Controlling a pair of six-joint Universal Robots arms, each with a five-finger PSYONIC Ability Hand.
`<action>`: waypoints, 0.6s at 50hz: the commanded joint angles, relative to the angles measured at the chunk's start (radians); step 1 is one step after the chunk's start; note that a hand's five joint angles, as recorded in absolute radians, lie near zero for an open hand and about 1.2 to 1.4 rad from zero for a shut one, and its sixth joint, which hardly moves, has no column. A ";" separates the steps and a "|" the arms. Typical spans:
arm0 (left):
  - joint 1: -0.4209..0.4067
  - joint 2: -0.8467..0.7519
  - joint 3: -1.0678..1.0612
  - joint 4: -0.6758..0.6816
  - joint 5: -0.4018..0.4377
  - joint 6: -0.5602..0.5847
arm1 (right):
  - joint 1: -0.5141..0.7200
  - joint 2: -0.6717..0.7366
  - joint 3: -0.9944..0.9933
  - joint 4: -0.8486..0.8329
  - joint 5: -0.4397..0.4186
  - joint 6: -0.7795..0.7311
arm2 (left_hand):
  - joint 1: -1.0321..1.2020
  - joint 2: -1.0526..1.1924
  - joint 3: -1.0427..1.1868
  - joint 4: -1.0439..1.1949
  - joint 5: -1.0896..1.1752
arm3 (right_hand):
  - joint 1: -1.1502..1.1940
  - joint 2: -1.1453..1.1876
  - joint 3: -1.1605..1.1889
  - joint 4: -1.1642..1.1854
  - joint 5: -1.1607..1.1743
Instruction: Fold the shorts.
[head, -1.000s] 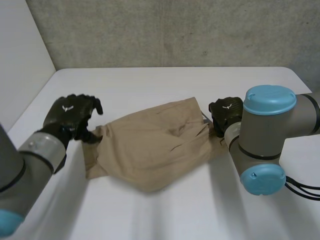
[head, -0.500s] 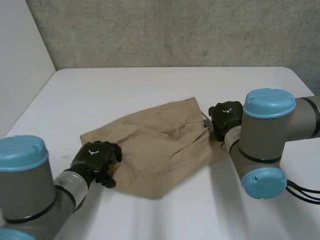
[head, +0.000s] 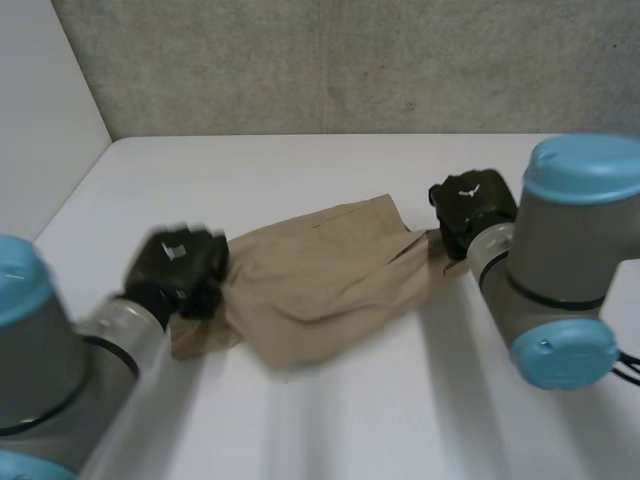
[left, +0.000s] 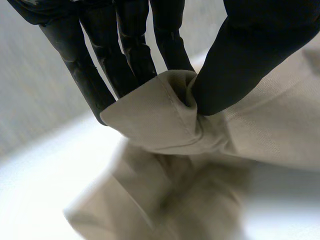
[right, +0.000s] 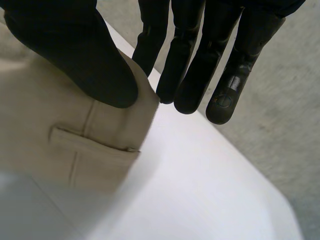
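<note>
Though rumpled and partly doubled over, the shorts make one item: tan cloth, lying crosswise on the middle of the white table.

- Left end: a hemmed edge, raised off the table and pinched by the left hand. In the left wrist view the thumb presses a folded hem against straight fingers; the rest of the cloth hangs slack beneath.
- Right end: an edge held by the right hand. In the right wrist view the thumb lies on top of the cloth and the fingers reach past its edge from below, so that the cloth sits nipped between them. A stitched tab shows just under the thumb.
- Arms: grey, with light-blue caps, one at each end of the shorts, well apart.
- Surroundings: a grey concrete wall behind the table.
</note>
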 joint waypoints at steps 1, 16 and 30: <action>0.006 0.392 0.177 -0.089 0.007 0.085 | 0.007 -0.232 -0.040 0.106 -0.005 -0.171 | 0.268 0.200 0.210 0.206 0.262 | 0.430 0.223 0.213 0.205 0.220; 0.055 0.412 0.584 -0.275 0.007 0.083 | -0.001 -0.482 -0.228 0.149 -0.038 -0.211 | 0.268 0.200 0.210 0.206 0.262 | 0.430 0.223 0.213 0.205 0.220; 0.103 0.065 0.434 -0.288 0.078 0.083 | 0.007 -0.234 -0.154 0.272 -0.057 -0.257 | 0.268 0.200 0.210 0.206 0.262 | 0.430 0.223 0.213 0.205 0.220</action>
